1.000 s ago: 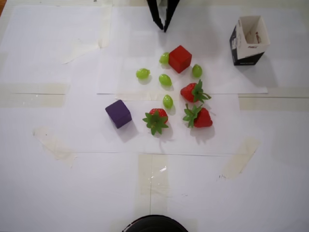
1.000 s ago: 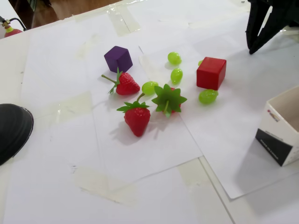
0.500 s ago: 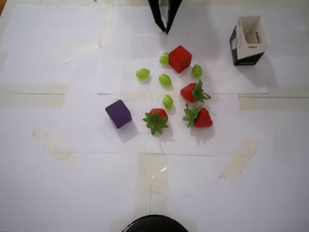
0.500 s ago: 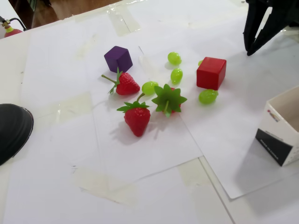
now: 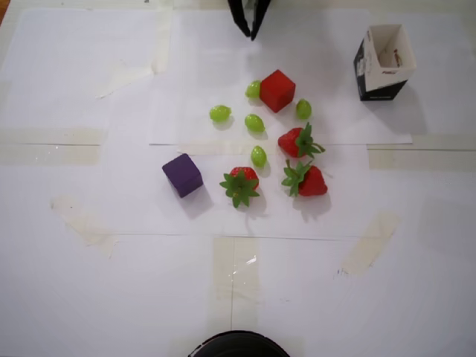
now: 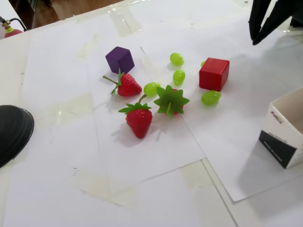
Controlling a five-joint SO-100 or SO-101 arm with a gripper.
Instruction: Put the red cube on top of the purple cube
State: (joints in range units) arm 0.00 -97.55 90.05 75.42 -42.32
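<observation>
From my end: carton box sits off at the overhead view's right. Gripper hangs at the top edge, tips almost pinched, empty. Red cube sits among grapes, purple cube well apart.

Black two-finger gripper drawn back toward the top edge in the overhead view since a second ago, farther from the small matte bright red cube, fingertips about as close together as before, nothing held
</observation>
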